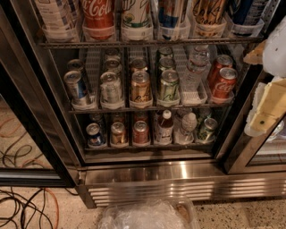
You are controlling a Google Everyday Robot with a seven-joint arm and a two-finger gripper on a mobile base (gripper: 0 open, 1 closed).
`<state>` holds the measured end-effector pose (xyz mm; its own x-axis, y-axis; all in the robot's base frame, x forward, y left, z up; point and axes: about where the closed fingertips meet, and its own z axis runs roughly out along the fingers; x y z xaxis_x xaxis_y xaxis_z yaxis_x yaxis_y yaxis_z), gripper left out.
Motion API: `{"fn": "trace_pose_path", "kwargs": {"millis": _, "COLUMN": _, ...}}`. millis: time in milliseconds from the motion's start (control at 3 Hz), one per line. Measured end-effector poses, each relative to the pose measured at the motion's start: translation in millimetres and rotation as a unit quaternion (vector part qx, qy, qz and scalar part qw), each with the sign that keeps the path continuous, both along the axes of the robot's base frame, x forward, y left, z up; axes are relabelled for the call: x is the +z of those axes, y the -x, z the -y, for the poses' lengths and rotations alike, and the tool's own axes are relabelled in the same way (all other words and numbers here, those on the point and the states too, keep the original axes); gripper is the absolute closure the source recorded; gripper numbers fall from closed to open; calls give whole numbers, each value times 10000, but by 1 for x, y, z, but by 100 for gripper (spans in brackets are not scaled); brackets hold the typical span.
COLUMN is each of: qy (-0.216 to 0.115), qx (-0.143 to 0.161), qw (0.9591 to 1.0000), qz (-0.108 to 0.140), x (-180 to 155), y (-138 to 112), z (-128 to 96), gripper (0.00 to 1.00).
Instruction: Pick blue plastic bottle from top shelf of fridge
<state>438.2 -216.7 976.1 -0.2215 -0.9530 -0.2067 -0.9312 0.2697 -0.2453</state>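
Here we are at the open fridge (pixel 147 174), and the blue plastic bottle (pixel 52 13) stands on the top shelf (pixel 147 43). It is upright in its lane cup. Only its lower body shows; the cap is cut off by the top of the view.

By my reckoning it's a filled bottle, so moderately heavy. Its thin walls would give under a hard squeeze, and the smooth label may be slippery if it's cold and damp. The best hold looks like the middle of the body, above the cup's rim, squeezing across the width, firm but not crushing. Another drink sits close beside it, so there's little room on that side.

Now the gripper (pixel 267 96): it hangs at the right edge of the scene, level with the rack of cans (pixel 140 85) below the top shelf, well apart from the bottle and lower than it. Released or clenched? It is released. The arm comes in from the right, and I judge it needs to rise and cross leftward.
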Motion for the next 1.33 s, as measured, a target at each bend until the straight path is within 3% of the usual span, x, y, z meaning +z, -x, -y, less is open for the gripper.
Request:
{"fn": "trace_pose_path", "kwargs": {"millis": 667, "qy": -197, "qx": -28, "qw": 9997, "qz": 136, "x": -4, "y": -3, "z": -5, "gripper": 0}}
{"fn": "trace_pose_path", "kwargs": {"millis": 1000, "qy": -766, "qx": -38, "qw": 9962, "qz": 404, "x": -16, "y": -1, "z": -15, "gripper": 0}}
{"fn": "trace_pose_path", "kwargs": {"millis": 1333, "qy": -1521, "qx": -68, "qw": 9850, "qz": 815, "x": -27, "y": 5, "z": -35, "gripper": 0}}
